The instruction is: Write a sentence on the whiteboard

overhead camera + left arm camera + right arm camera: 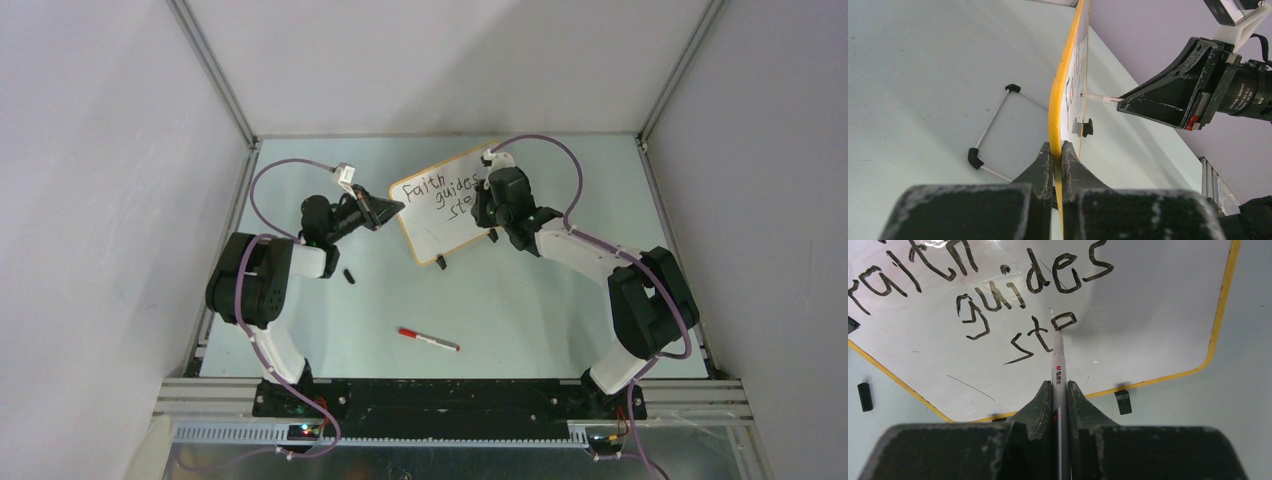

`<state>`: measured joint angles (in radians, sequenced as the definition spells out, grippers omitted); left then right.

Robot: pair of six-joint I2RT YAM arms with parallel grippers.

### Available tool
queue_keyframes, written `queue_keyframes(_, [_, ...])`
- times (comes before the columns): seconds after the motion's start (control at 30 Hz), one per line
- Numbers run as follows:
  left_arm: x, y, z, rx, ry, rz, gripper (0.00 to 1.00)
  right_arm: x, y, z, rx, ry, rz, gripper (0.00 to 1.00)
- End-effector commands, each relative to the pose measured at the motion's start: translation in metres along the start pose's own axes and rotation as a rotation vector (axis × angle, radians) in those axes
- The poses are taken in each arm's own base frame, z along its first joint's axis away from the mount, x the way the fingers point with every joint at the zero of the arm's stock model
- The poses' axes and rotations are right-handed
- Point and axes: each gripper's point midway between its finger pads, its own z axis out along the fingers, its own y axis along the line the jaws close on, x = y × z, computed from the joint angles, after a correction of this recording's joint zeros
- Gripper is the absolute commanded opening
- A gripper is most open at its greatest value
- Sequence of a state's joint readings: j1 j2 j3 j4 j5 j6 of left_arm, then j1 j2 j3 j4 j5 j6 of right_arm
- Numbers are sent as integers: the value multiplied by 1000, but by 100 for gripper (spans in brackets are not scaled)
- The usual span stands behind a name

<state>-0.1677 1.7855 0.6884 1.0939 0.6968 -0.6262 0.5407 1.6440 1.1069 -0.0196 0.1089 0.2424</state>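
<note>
Here whiteboard (1055,100) edge inside left claw (1057,150) (marker (1058,365) tip on sentence (998,300)).

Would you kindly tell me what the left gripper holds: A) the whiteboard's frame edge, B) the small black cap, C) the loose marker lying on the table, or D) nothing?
A: the left gripper is closed on the yellow frame edge of the whiteboard.

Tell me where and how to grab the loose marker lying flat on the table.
I'd grip the loose marker at mid-barrel, coming straight down from above. It lies flat on the table, roughly left to right with its red end on the left, so set the jaws across its thin width. Nothing lies close beside it.
</note>
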Motion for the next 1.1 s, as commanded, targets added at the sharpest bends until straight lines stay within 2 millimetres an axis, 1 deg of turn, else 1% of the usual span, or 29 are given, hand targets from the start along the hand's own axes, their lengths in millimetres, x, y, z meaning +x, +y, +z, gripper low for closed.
queue_keyframes(0.0, [-5,8,-3,-39,-10,100,0,3,-7,-2,22,5,-1,0])
queue_keyframes(0.37, [-4,8,-3,-40,-10,99,0,6,-12,-3,42,14,-8,0])
queue_keyframes(0.63, [-5,7,-3,-39,-11,100,0,0,-16,-3,56,-6,-8,0])
queue_keyframes(0.83, [-3,8,-3,-40,-8,98,0,-9,-18,-5,54,-35,6,0])
queue_keyframes(1.07, [-4,8,-2,-40,-9,99,0,-12,-18,-4,44,-36,11,0])
